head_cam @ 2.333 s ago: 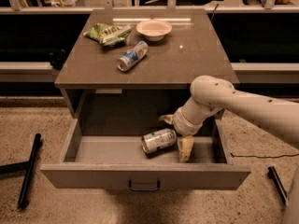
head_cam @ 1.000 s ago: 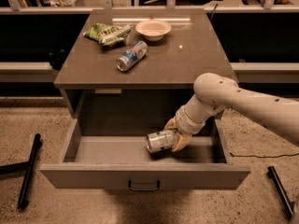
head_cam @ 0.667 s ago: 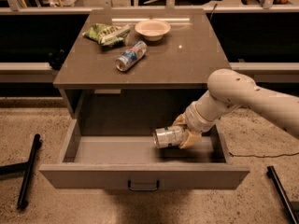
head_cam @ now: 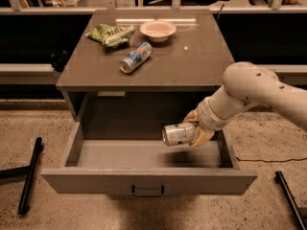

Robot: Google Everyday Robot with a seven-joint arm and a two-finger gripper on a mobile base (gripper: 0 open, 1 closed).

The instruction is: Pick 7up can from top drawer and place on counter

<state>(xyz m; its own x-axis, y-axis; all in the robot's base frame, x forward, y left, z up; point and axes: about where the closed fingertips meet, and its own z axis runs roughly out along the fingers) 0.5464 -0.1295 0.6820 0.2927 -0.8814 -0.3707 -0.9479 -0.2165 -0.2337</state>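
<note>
Camera view. The end effector (head_cam: 195, 128) is inside the open top drawer (head_cam: 144, 180), toward its right side, and is clamped on the 7up can (head_cam: 179, 134). The fingers grip the right end of the can. The can is clear of the drawer floor, with a shadow under it.

Governing relation: the can projects to the left of the end effector. Its long axis is about horizontal and runs left to right, roughly parallel to the drawer front. Its free end faces left.

The table (head_cam: 192, 61) lies above the can and farther from the camera. The can hangs below the level of the table's front edge.

Judgement: the coming move calls for a rise clear of that edge first, then travel back over the table. The bare right half of the table is nearer the arm. The blue-and-white can (head_cam: 135, 57), bowl (head_cam: 158, 30) and green packet (head_cam: 110, 34) occupy the left and rear.
</note>
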